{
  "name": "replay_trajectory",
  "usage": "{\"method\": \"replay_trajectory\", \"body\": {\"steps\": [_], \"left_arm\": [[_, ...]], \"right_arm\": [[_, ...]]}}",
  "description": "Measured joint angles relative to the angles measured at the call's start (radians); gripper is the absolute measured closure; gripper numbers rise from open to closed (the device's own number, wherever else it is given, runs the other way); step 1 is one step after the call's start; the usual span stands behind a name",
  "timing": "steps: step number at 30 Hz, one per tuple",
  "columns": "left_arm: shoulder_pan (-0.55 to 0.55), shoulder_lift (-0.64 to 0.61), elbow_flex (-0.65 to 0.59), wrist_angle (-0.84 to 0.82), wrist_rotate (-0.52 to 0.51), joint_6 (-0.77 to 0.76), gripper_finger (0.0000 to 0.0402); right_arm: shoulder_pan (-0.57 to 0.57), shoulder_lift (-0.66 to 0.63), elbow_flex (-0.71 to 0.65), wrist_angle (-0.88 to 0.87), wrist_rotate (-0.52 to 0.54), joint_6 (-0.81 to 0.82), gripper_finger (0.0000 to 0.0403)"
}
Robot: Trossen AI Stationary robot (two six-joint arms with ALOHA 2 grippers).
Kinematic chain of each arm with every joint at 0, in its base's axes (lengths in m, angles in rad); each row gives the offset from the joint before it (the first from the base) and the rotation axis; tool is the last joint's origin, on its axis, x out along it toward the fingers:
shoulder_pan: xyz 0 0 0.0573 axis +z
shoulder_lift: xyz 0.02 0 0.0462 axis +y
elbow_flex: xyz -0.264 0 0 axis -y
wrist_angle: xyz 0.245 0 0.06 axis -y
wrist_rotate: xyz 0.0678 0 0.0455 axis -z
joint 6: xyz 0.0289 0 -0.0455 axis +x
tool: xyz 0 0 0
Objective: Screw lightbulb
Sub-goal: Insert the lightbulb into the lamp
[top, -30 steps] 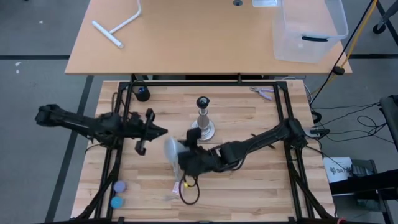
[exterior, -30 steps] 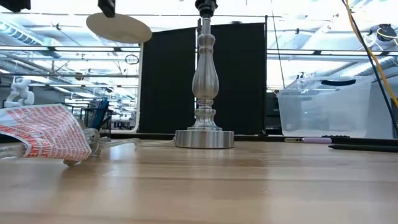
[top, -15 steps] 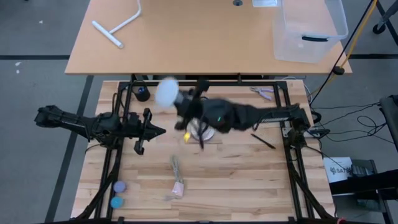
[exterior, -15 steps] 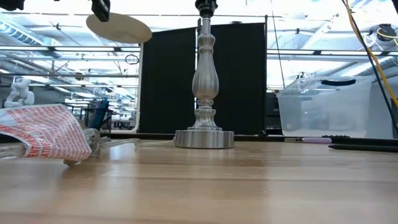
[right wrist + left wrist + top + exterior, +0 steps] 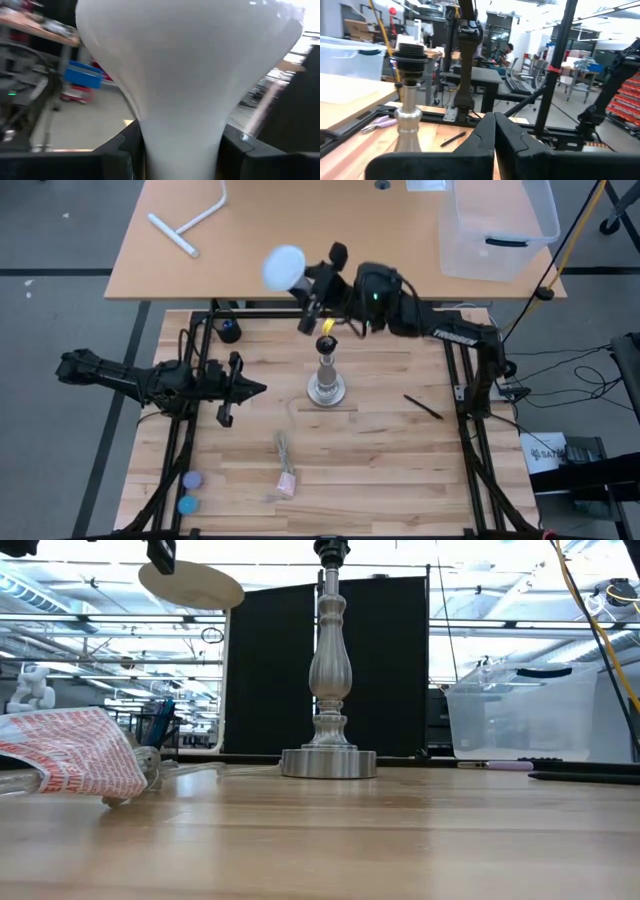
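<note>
The right gripper's [image 5: 312, 284] jaws are clamping the lightbulb [image 5: 284, 267] by its pale neck, one dark finger [image 5: 117, 150] pressing on each side, as the right wrist view is showing. The right arm is stretching across the far edge of the slatted table [image 5: 400, 470], raised above it, with the gripper pointing toward the left side and the round white globe sticking out beyond the fingertips, over the near edge of the tan desk [image 5: 300, 240] behind. The bulb is lying roughly sideways in the grip, up in the air and just beyond the black top of the metal post [image 5: 326, 370], not touching it.

The left gripper's [image 5: 243, 389] jaws are pressing fully together, holding nothing; the left arm is holding level, raised well above the table, and stretched along the table's left side, its gripper pointing toward the post but well apart from it.

The bulb's screw base is sitting hidden behind the right gripper's fingers in every view. The low view is cutting off the post's [image 5: 329, 680] top and is showing no bulb at all. A crumpled red-and-white wrapper [image 5: 75, 755] is lying at that view's left edge.
</note>
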State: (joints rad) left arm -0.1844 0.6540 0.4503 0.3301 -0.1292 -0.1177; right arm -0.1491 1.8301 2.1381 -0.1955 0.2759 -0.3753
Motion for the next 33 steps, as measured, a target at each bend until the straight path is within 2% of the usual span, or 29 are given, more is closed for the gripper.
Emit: {"method": "replay_trajectory", "body": {"steps": [4,8,14,17,23,29,33], "left_arm": [[0.001,0.000,0.000,0.000,-0.022,0.023,0.0401],[0.001,0.000,0.000,0.011,-0.076,0.045,0.0401],[0.001,0.000,0.000,0.021,-0.117,0.058,0.0401],[0.001,0.000,0.000,0.019,-0.141,0.053,0.0401],[0.001,0.000,0.000,0.018,-0.149,0.053,0.0401],[0.001,0.000,0.000,0.021,-0.155,0.078,0.0401],[0.001,0.000,0.000,0.023,-0.217,0.109,0.0401]], "right_arm": [[-0.082,0.000,-0.002,0.012,-0.188,0.042,0.0254],[-0.150,0.001,-0.050,0.110,-0.334,0.065,0.0254],[-0.266,-0.018,-0.075,0.154,-0.520,0.083,0.0254],[-0.323,-0.067,-0.091,0.140,-0.570,0.080,0.0254],[-0.447,-0.280,-0.243,0.148,-0.597,0.100,0.0254],[-0.553,-0.603,-0.524,0.150,-0.589,0.112,0.0254],[-0.586,-0.817,-0.740,0.149,-0.579,0.161,0.0254]]}}
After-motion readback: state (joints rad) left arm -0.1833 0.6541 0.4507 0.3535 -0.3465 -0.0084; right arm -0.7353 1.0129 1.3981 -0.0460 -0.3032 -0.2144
